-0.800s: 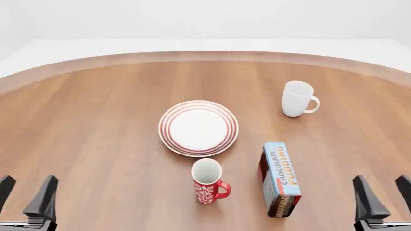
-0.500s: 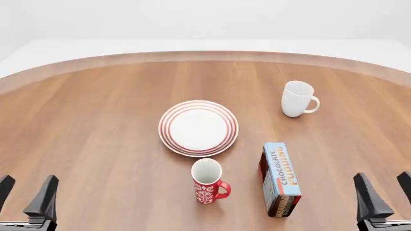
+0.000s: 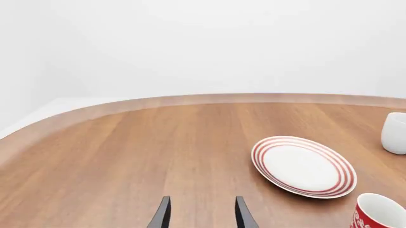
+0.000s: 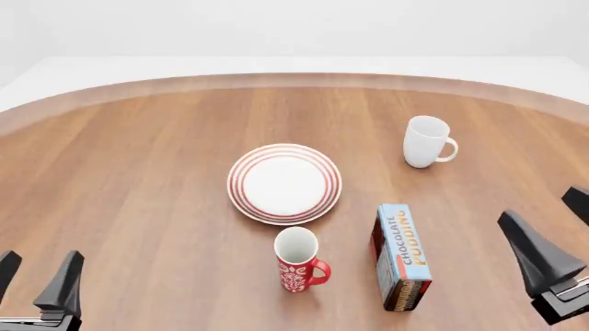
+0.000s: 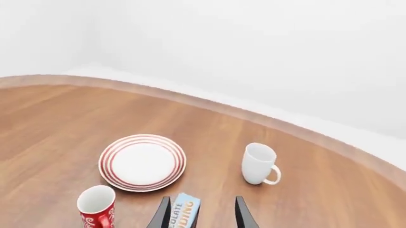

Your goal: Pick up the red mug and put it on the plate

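Observation:
The red mug [image 4: 297, 261] with a white pattern stands upright near the table's front middle, handle to the right. It also shows in the left wrist view [image 3: 378, 213] and the right wrist view [image 5: 96, 207]. The red-ringed white plate [image 4: 284, 183] lies just behind it, empty; it shows in the left wrist view [image 3: 304, 166] and right wrist view [image 5: 142, 162] too. My left gripper [image 4: 35, 276] is open and empty at the front left corner. My right gripper [image 4: 552, 224] is open and empty at the front right, raised above the table.
A plain white mug [image 4: 426, 141] stands at the back right. A chocolate pudding box [image 4: 401, 255] stands on its long side right of the red mug, between it and my right gripper. The table's curved far edge [image 4: 294, 79] runs across the back.

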